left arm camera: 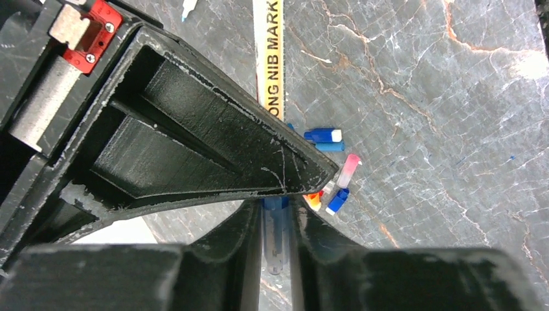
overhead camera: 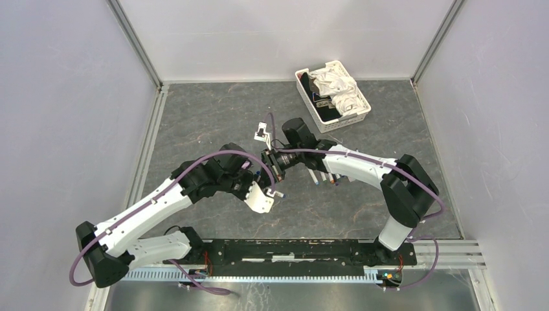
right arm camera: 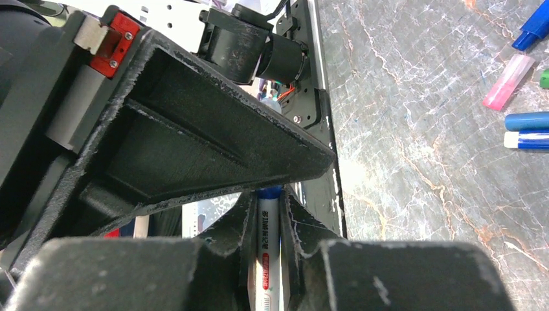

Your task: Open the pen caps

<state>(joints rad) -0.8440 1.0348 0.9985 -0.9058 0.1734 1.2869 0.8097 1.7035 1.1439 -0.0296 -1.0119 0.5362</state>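
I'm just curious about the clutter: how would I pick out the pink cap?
On the dark marbled table, find the little cluster of loose caps beside the white marker barrel. The pink cap is the pale, see-through stub; its neighbours are solid blue or orange.

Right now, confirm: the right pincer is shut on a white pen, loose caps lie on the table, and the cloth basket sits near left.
Only the basket is wrong: the top view shows it far right, not near left. The right pincer is shut on a white pen, and loose caps lie on the table.
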